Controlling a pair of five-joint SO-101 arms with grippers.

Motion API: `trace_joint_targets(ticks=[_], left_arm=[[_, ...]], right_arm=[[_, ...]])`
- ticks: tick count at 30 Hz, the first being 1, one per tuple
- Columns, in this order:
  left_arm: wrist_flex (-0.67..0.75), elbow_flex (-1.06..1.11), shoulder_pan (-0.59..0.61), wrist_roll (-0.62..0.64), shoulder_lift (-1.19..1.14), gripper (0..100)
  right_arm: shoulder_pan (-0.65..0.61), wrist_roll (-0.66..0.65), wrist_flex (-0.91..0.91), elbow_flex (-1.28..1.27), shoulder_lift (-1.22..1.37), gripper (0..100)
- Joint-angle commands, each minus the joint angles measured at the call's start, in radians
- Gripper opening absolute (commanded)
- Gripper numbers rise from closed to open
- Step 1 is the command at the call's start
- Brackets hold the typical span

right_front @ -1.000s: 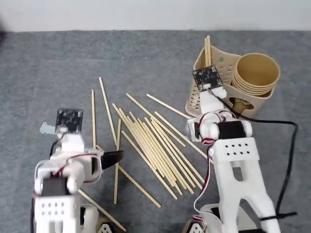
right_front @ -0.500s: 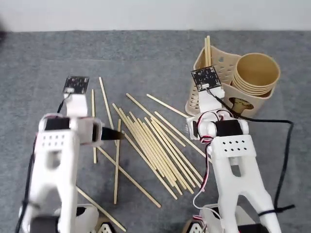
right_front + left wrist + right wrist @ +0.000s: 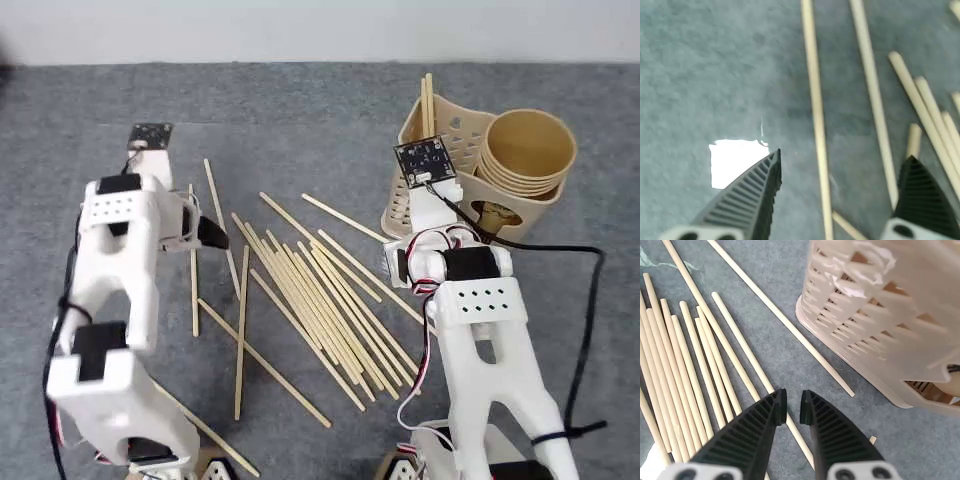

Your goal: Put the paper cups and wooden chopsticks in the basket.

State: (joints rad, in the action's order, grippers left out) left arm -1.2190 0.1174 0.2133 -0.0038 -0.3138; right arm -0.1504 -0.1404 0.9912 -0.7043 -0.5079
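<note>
Nested paper cups point(image 3: 525, 150) sat in the basket point(image 3: 412, 212), two sticks point(image 3: 428, 105) upright at its corner. Loose wooden chopsticks point(image 3: 320, 300) lay fanned over the grey mat point(image 3: 300, 120) beside the basket, some close to its base. The right arm stretched forward, its right gripper point(image 3: 792, 397) low just beside the basket wall, jaws almost together on nothing. The left arm reached out well apart from the basket, its left gripper point(image 3: 845, 156) spread wide astride two chopsticks, gripping nothing.
</note>
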Motion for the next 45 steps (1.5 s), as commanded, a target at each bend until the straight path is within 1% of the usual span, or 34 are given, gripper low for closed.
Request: trace_joint_targets(ticks=[1,7,10,17,19,25,28,31,34,38,40,43,45], left_arm=[[0.006,-0.153,0.009,-0.006,-0.094,35],[0.005,-0.292,0.003,0.000,-0.233,35],[0.005,-0.349,-0.003,0.040,-0.276,35],[0.003,-0.381,-0.049,0.051,-0.348,34],[-0.009,-0.389,-0.051,0.046,-0.353,30],[-0.035,-0.415,-0.051,0.043,-0.364,12],[-0.035,-0.415,-0.051,0.043,-0.364,5],[-0.035,-0.415,-0.051,0.043,-0.365,2],[-0.038,-0.414,-0.057,0.043,-0.365,1],[-0.129,-0.423,-0.094,0.041,-0.353,1],[-0.161,-0.433,-0.117,0.002,-0.353,1],[-0.207,-0.460,-0.129,-0.103,-0.353,1],[-0.210,-0.490,-0.140,-0.129,-0.358,1]], right_arm=[[0.010,0.008,-0.018,0.006,0.004,6.5],[0.010,0.008,-0.018,0.006,0.004,6.5],[0.010,0.008,-0.018,0.006,0.004,6.5],[0.010,0.008,-0.018,0.006,0.004,6.5],[0.010,0.008,-0.018,0.006,0.004,6.5],[0.010,0.006,-0.018,0.006,0.004,6.5],[0.010,0.006,-0.018,0.006,0.004,6.5],[0.010,0.006,-0.018,0.006,0.004,6.5],[0.010,0.006,-0.018,0.006,0.004,6.5],[0.010,0.006,-0.018,0.005,0.004,6.5],[0.010,0.006,-0.018,0.005,0.004,6.5],[0.010,0.006,-0.018,0.005,0.004,6.5],[0.010,0.006,-0.018,0.005,0.004,6.5]])
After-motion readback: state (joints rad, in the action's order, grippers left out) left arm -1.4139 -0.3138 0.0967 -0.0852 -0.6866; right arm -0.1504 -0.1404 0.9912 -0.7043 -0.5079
